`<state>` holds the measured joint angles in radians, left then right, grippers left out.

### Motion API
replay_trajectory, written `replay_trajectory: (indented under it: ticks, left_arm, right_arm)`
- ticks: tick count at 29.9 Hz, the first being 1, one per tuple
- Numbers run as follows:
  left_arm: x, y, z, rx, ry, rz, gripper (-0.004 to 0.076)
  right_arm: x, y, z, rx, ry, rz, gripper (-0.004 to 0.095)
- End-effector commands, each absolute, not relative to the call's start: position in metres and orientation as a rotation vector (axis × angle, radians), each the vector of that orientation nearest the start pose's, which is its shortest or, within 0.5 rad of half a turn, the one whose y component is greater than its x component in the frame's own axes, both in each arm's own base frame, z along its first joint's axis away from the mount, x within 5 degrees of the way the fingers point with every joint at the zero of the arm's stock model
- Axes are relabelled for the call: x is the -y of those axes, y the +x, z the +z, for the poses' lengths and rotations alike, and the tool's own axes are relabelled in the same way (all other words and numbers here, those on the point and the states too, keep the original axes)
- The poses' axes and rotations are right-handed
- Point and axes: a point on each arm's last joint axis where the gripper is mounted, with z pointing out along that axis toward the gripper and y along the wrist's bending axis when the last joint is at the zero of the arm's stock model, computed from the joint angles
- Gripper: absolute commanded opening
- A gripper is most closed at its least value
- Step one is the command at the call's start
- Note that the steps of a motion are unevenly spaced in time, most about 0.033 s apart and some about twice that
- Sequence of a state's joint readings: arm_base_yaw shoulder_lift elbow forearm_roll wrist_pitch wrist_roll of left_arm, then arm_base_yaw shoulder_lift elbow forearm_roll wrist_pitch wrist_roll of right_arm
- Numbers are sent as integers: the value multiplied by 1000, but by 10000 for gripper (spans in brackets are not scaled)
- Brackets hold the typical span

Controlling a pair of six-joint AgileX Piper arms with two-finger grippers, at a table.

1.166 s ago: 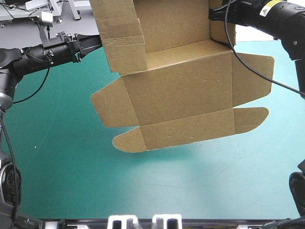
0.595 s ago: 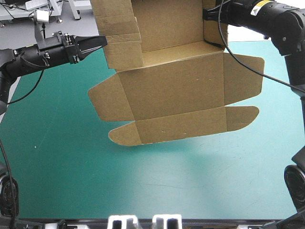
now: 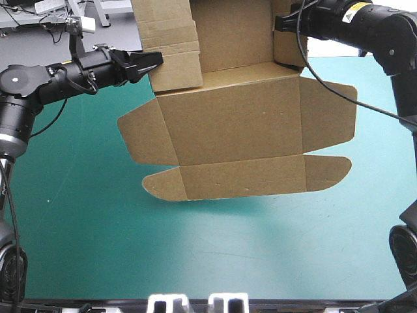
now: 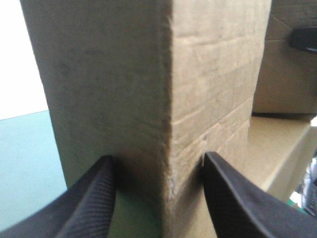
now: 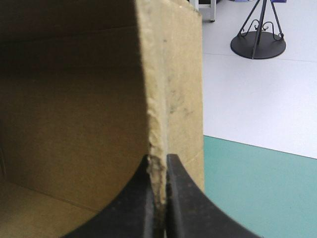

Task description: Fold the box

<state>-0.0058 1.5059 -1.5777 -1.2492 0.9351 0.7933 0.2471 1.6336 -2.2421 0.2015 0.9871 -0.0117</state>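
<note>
The brown box (image 3: 234, 130) hangs in the air above the table. Its walls are raised at the far end, and its lid with side flaps hangs flat toward the near side. My left gripper (image 3: 153, 60) is at the box's left wall. In the left wrist view its fingers (image 4: 94, 198) stand apart with the wall's corner (image 4: 163, 99) between them, so the left gripper (image 4: 156, 157) is open around it. My right gripper (image 3: 281, 23) is shut on the right wall. The right wrist view shows the board's edge (image 5: 171, 74) pinched in the right gripper (image 5: 158, 161).
The teal-green cover (image 3: 78, 215) lies bare below the lifted box, with the box's shadow near the middle. The other gripper's black tip (image 4: 304, 38) shows beyond the box in the left wrist view.
My left gripper has moved right, from beside the box onto its left wall. The right arm and the box have shifted a little to the left.
</note>
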Motion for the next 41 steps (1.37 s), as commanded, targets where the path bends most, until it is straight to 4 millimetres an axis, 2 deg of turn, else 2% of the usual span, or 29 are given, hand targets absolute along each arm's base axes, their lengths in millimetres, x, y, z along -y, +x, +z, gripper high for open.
replay_trajectory:
  ticks: [1, 6, 13, 15, 17, 19, 20, 23, 26, 32, 38, 41]
  left_arm:
    - [82, 311, 482, -1662, 343, -922, 383]
    - [94, 315, 483, -1630, 314, -805, 375]
    - [109, 318, 483, -1590, 339, -623, 263]
    - [109, 320, 481, -1594, 341, -616, 223]
    - [111, 319, 479, -1616, 353, -644, 146]
    - [113, 316, 478, -1636, 385, -670, 21]
    - [114, 314, 478, -1642, 405, -677, -8]
    - [117, 304, 483, -1684, 462, -717, -10]
    - [117, 294, 487, -1805, 509, -739, -10]
    - [112, 277, 485, -2055, 557, -697, -10]
    - [99, 276, 459, -2371, 493, -552, -10]
    - [97, 281, 449, -2443, 446, -518, -10]
  right_arm:
    - [-91, 283, 579, -1743, -245, 474, -23]
    - [-95, 280, 575, -1794, -289, 513, -23]
    - [-109, 274, 570, -1838, -373, 526, -22]
    - [-114, 272, 569, -1845, -397, 533, -23]
    - [-117, 270, 567, -1859, -416, 535, -22]
    - [-117, 269, 566, -1876, -424, 527, -22]
    - [-117, 269, 565, -1888, -430, 522, -22]
    - [-114, 269, 560, -1942, -412, 486, -22]
    - [-110, 272, 554, -2004, -375, 436, -22]
    - [-118, 297, 526, -2141, -359, 428, -23]
    - [-137, 334, 478, -2299, -369, 497, -23]
    - [-144, 347, 461, -2351, -373, 540, -23]
